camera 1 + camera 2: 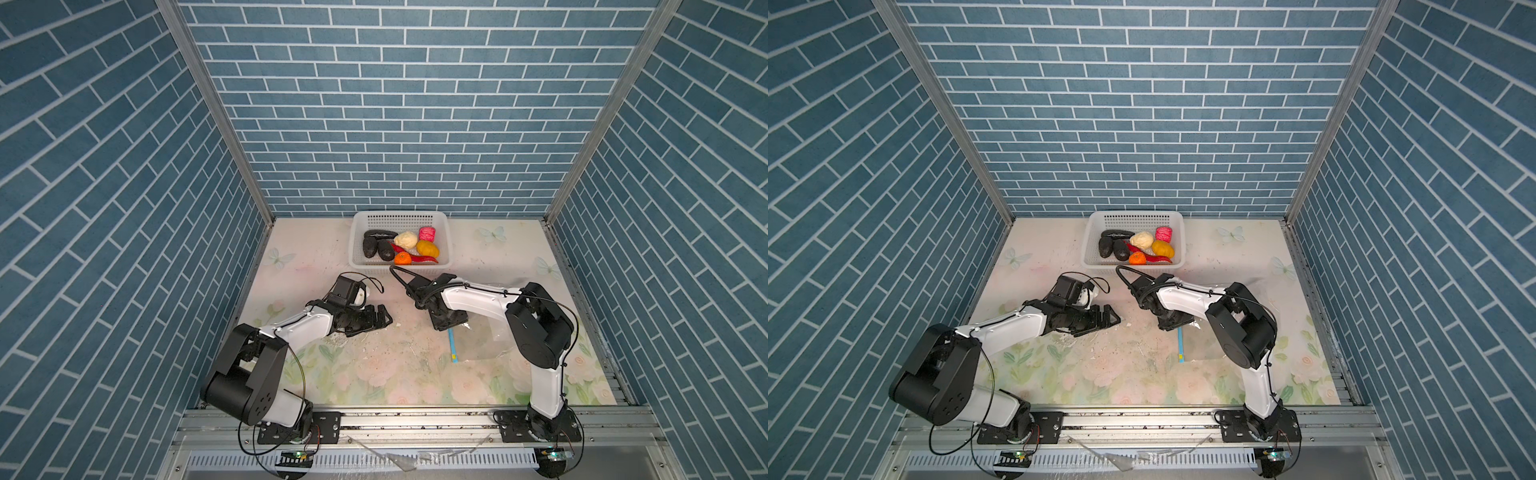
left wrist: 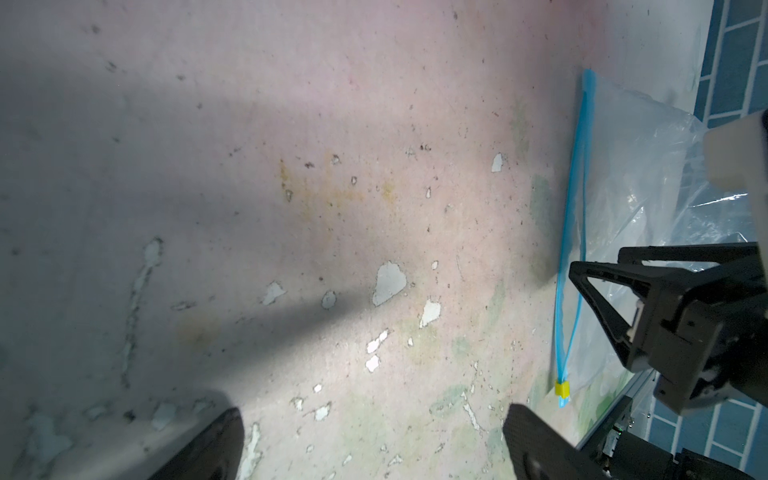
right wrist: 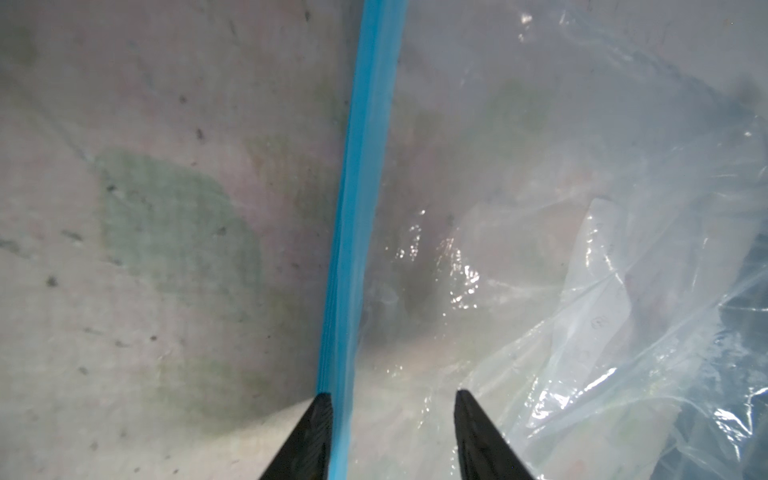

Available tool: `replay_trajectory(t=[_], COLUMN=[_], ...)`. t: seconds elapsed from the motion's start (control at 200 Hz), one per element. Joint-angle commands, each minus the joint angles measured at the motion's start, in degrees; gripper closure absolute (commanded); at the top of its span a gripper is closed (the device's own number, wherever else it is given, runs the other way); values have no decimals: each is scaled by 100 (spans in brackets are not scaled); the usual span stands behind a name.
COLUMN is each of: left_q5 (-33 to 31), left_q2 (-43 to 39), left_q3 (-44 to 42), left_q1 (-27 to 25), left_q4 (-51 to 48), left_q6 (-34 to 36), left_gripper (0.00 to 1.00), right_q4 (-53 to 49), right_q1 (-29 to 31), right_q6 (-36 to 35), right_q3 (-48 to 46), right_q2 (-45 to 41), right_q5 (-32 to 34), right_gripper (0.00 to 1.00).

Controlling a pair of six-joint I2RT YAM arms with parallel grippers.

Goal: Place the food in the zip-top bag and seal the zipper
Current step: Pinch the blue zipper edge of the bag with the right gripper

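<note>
A white perforated plastic basket [image 1: 401, 213] stands at the back of the counter [image 1: 490, 266], close before the blue brick-patterned back wall [image 1: 399, 104], as both top views show. The counter wears a pale floral covering with butterfly prints [image 1: 491, 235], and the left wrist view shows it stained and chipped in white patches [image 2: 388, 282]. An aluminium rail [image 1: 415, 422] runs along its front edge.

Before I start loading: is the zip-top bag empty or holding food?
Empty. The zip-top bag shows only tabletop through it; the food sits in the basket.
</note>
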Motion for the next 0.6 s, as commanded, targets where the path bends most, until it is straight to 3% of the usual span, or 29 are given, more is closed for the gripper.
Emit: replay_trajectory(t=[0.0,0.32,0.595], left_q5=[-22,-26,-34], left_q2=[51,-9,-116], left_q3=[-53,-88,-145], left_q1=[37,33,39], left_q4=[-84,-79,-44], left_q6=[60,57,29], left_gripper=[1,1,1], right_q4=[-153,-74,-73], right_q1=[44,109,155], right_q6=[293,399,483], right_q3=[-107,-261,-369], right_q2=[62,234,344], right_q5=[193,249,403], right_gripper=[58,81,83])
